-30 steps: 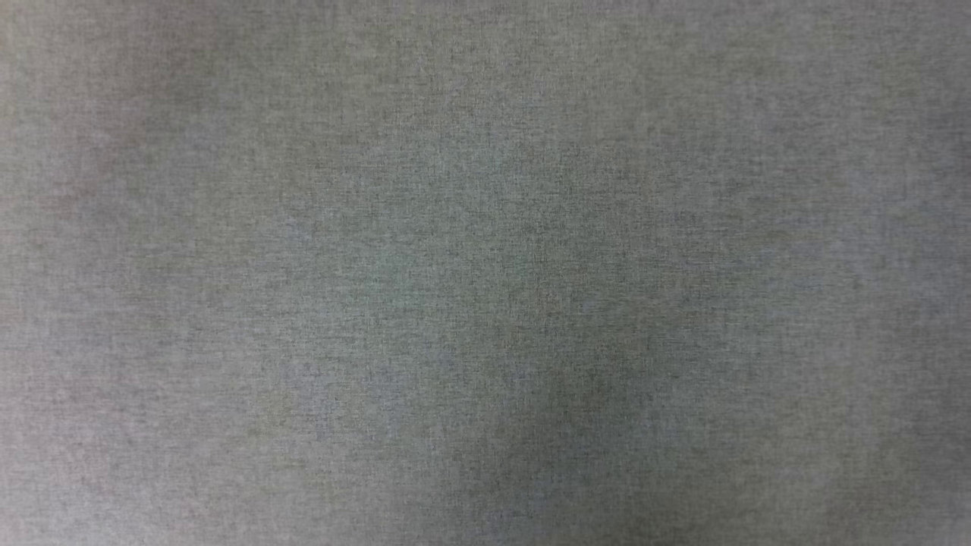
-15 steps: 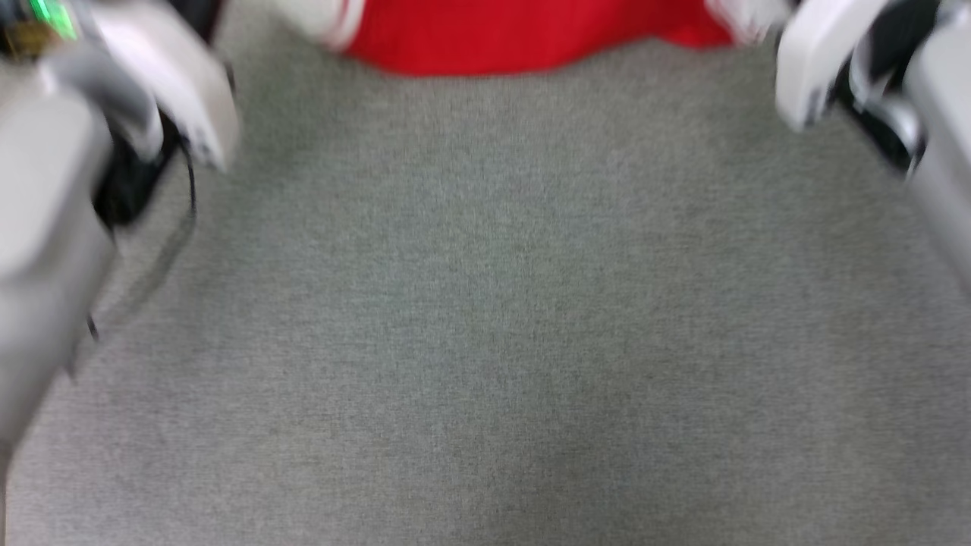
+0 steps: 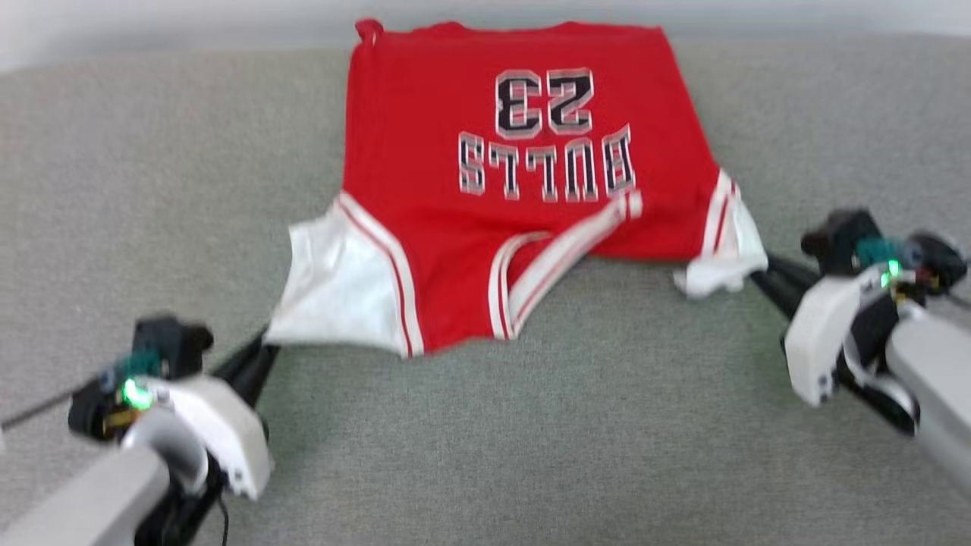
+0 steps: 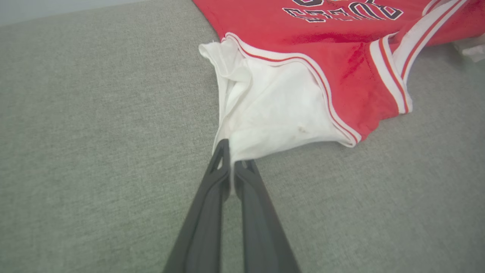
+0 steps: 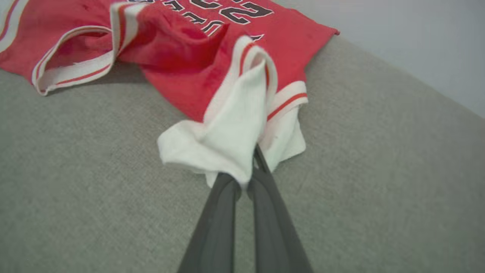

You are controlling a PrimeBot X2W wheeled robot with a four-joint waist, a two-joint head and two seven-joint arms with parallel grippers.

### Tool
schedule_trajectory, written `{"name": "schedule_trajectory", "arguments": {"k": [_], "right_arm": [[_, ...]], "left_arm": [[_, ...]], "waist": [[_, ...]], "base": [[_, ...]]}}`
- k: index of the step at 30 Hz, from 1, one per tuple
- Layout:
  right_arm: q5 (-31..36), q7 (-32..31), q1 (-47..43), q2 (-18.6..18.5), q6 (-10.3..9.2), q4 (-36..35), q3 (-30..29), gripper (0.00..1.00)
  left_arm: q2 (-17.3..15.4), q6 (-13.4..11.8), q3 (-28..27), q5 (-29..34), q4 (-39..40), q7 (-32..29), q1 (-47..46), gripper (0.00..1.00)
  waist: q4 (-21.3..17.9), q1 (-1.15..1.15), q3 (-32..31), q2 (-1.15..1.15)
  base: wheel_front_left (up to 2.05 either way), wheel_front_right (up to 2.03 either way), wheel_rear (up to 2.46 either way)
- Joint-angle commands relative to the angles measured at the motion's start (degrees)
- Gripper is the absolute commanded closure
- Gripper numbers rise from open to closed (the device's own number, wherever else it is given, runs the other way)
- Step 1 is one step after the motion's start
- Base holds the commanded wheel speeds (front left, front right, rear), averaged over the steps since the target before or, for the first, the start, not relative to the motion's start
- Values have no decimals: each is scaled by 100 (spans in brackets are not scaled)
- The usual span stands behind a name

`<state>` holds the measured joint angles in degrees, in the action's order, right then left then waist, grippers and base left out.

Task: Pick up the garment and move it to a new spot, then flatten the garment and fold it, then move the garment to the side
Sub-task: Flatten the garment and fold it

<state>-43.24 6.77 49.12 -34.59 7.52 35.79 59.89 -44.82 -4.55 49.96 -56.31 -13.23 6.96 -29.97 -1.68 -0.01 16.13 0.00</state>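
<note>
1. Toward the far middle of the grey woven cloth surface lies the red soft-jersey T-shirt with white short sleeves. It lies print side up, with its hem at the far edge and its neck end toward me.
2. Its red body is thin and smooth and lies mostly flat. The neck end is rumpled, and the red-and-white striped neck trim is twisted into a slanting band.
3. Matching stripes run along both sleeve seams. The white sleeve on my left spreads as a broad panel that narrows to one corner. The white sleeve on my right is crumpled into a small bunch.
4. My left pincer has two long dark fingers, and they are closed tight on that sleeve corner. In the left wrist view, white cloth is pinched between the tips.
5. My right pincer is likewise closed on the bunched sleeve. In the right wrist view, the cloth drapes over its tips.
6. White housings behind both pincers each carry a small green light.
7. The surface is matte and heathered, with a fine even weave. Beyond its far edge is a pale plain wall.
8. The chest print reads "BULLS" with "23". It is upside down from my head, in dark block characters outlined in white.
</note>
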Motion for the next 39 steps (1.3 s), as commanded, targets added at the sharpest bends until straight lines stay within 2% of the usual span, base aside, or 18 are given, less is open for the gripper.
{"name": "schedule_trajectory", "arguments": {"k": [1, 4, 11, 15, 20, 21, 22, 23, 32, 35, 39], "right_arm": [[-116, 39, -403, -154, -7, -147, 51, 100], [-226, 49, -907, -402, -7, -428, 107, 100], [-182, -17, -2016, -899, -8, -1030, -22, 100], [-109, -86, -2699, -1053, -8, -1324, -216, 100], [35, -234, -3289, -1068, -7, -1625, -635, 100], [64, -254, -3337, -1035, -8, -1636, -810, 29], [64, -254, -3337, -1035, -8, -1636, -810, 29], [112, -246, -3372, -996, -8, -1676, -1001, 0], [922, -726, -2981, -1179, -7, -2658, -2771, 0], [1131, -1001, -2635, -1233, -7, -3045, -3451, 0], [1182, -1567, -1890, -1203, -7, -3367, -3983, 0]], "left_arm": [[-124, -171, 37, -99, 143, 52, 402, 100], [-284, -425, 101, -240, 353, 81, 973, 100], [-585, -838, 98, -686, 837, 236, 2010, 100], [-668, -1043, 127, -791, 1085, 331, 2400, 100], [-681, -1194, 137, -808, 1281, 374, 2586, 100], [-671, -1223, 131, -786, 1313, 391, 2571, 100], [-671, -1223, 131, -786, 1313, 391, 2571, 100], [-661, -1235, 137, -785, 1345, 375, 2554, 100], [-726, -1357, 119, -472, 1585, 375, 2218, 100], [-742, -1411, 92, -355, 1719, 393, 2091, 100], [-749, -1496, 89, -151, 1938, 374, 1892, 100]], "waist": [[-19, 1, -327, 0], [-51, 1, -539, 0], [-127, 1, -857, 0], [-104, 1, -947, 0], [-83, 1, -948, 0], [-76, 1, -943, 0], [-76, 1, -943, 0], [-69, 1, -944, 0], [18, 1, -732, 0], [100, 1, -571, 0], [282, 1, -262, 0]], "base": [[0, 0, 0], [0, 0, 0], [0, 0, 0], [0, 0, 0], [0, 0, 0], [0, 0, 0], [0, 0, 0], [0, 0, 0], [0, 0, 0], [0, 0, 0], [0, 0, 0]]}}
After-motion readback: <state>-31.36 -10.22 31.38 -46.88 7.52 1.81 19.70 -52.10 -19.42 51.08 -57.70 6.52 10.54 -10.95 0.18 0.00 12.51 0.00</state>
